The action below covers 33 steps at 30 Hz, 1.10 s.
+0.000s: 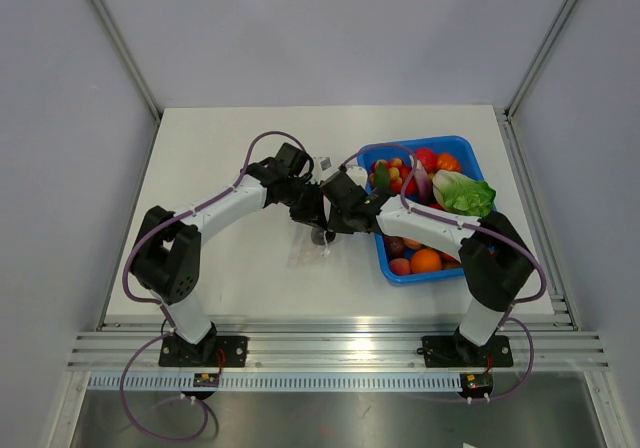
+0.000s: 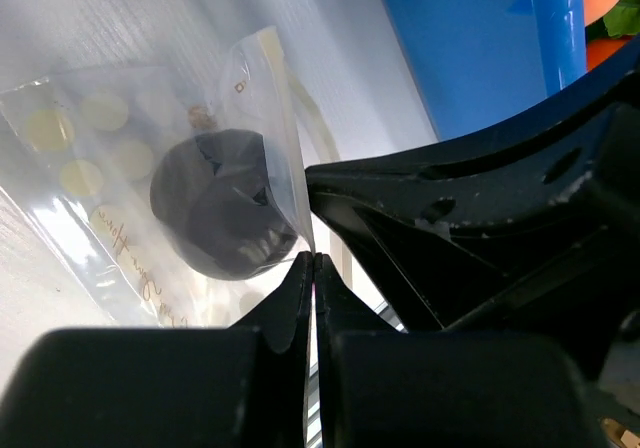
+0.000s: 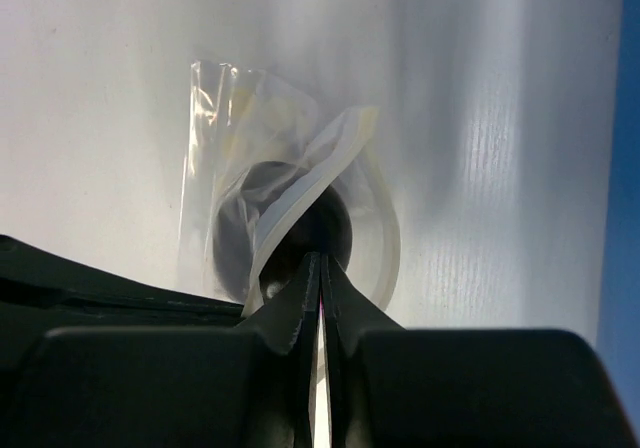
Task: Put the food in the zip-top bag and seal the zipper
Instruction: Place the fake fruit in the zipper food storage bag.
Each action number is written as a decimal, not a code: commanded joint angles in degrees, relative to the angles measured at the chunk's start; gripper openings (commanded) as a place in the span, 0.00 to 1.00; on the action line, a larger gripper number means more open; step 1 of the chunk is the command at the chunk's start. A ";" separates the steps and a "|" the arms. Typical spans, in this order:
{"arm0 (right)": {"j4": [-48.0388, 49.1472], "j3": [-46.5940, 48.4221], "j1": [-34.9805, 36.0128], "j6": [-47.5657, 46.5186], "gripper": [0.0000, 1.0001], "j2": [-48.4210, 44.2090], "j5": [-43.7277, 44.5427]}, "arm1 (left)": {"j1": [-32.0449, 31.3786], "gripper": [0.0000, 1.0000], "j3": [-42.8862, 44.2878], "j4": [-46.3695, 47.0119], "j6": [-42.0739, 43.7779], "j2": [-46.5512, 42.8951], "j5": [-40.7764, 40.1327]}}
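The zip-top bag [image 1: 306,250] lies on the white table, left of the blue tray. The food, a dark purple-black round fruit [image 2: 222,206], sits inside it and shows through the clear plastic in the right wrist view [image 3: 325,223] too. My left gripper [image 2: 313,259] is shut, pinching the bag's upper edge [image 2: 290,168]. My right gripper [image 3: 320,258] is shut at the bag's mouth, where the whitish zipper strip [image 3: 300,183] curls open in a loop. In the top view both grippers [image 1: 305,211] [image 1: 327,220] meet tip to tip over the bag.
The blue tray [image 1: 420,144] stands at the right with a green cabbage [image 1: 463,193], an orange fruit [image 1: 426,260] and several small fruits. Its wall [image 2: 480,48] is close beside the grippers. The right gripper's black body [image 2: 480,228] fills the left wrist view's right side.
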 commanded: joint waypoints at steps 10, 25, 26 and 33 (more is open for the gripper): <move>-1.60 -5.33 -3.42 -2.05 0.40 -15.54 1.54 | -0.01 0.00 2.88 -1.13 3.69 -2.38 2.09; 1.12 -2.25 -3.60 -3.21 0.31 -8.25 -6.22 | 0.69 0.00 5.87 -6.05 10.29 -8.54 3.58; 1.12 -2.17 -3.60 -2.86 0.23 -8.43 -5.78 | 0.95 0.00 5.87 -6.23 10.73 -8.72 3.50; -0.10 0.11 -3.60 -1.63 0.00 -10.28 -4.02 | 1.40 0.00 5.87 -8.34 15.82 -8.63 -1.34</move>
